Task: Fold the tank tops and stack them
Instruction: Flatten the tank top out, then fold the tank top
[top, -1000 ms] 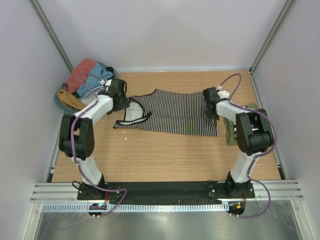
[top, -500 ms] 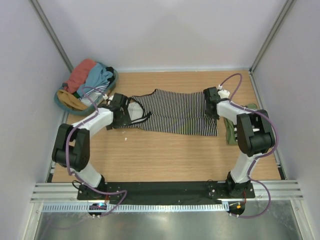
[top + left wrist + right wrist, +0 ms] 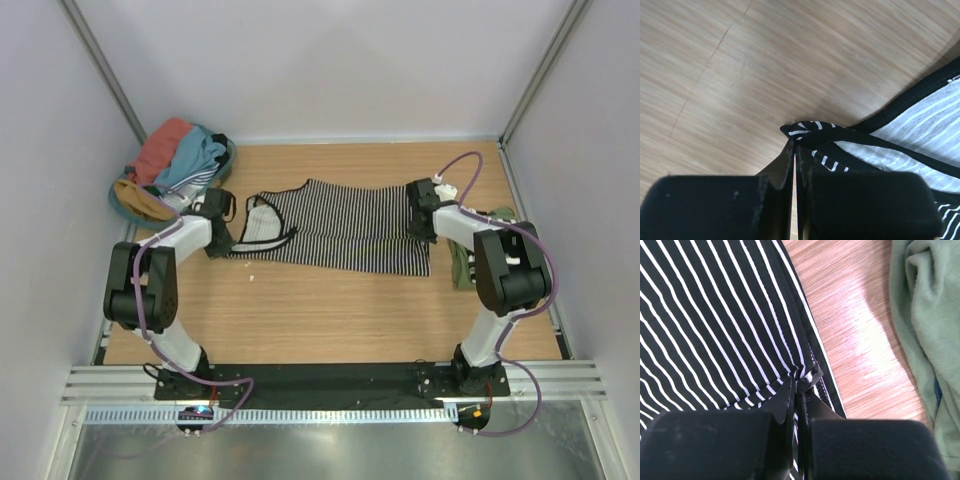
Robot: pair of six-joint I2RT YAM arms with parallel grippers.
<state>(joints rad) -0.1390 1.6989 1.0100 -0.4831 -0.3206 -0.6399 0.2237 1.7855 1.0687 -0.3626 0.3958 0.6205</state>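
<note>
**Top external: striped tank top (image 3: 345, 235) pinched at both ends**

Seen from above, the black-and-white striped tank top lies spread flat across the far half of the wooden surface (image 3: 330, 310). Its straps and neckline are to the left and its hem is to the right. One arm reaches to each end of it.

In the left wrist view, the left gripper (image 3: 794, 148) is clenched. Its jaws are closed to a thin slit on a fold of the black strap edge, and a small tip of striped cloth pokes out just past the fingertips. Bare wood fills the view beyond that fold, and the paler inside of the top runs off to the right.

In the right wrist view, the right gripper (image 3: 801, 386) is also clenched. It grasps the hem edge of the same top, which bunches into a small pucker between the jaws. Just to the right of the hem is a strip of bare surface, and beyond that lies the olive green top (image 3: 925, 315), crumpled. In the top view this olive top sits at the right edge of the surface, partly hidden by the right arm and apart from the striped one.

At the far left corner is a round teal basket (image 3: 231, 152). It holds a heap of the coral top (image 3: 165, 142), the teal blue top (image 3: 195, 155) and the mustard top (image 3: 135, 195), which lies inside the near rim.
</note>
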